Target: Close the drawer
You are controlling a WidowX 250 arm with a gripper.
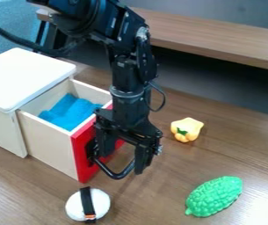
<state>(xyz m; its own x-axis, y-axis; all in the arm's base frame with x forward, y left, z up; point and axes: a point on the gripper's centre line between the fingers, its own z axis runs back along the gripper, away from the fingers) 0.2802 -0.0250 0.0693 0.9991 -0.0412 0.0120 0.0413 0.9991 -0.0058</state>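
Saw the drawer (48, 140) pulled out of its white-topped cabinet (21, 77), blue cloth (71, 113) inside, then, at its red front by the curved handle (117, 176), the gripper (123, 161), spread and empty, and beyond, a black-strapped white object (103, 203), a yellow toy (189, 125) and a bumpy green toy (215, 196).

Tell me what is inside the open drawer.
The drawer holds what looks like bunched blue cloth. Whatever lies beneath the cloth is covered, and the white cabinet top hides any part farther back.
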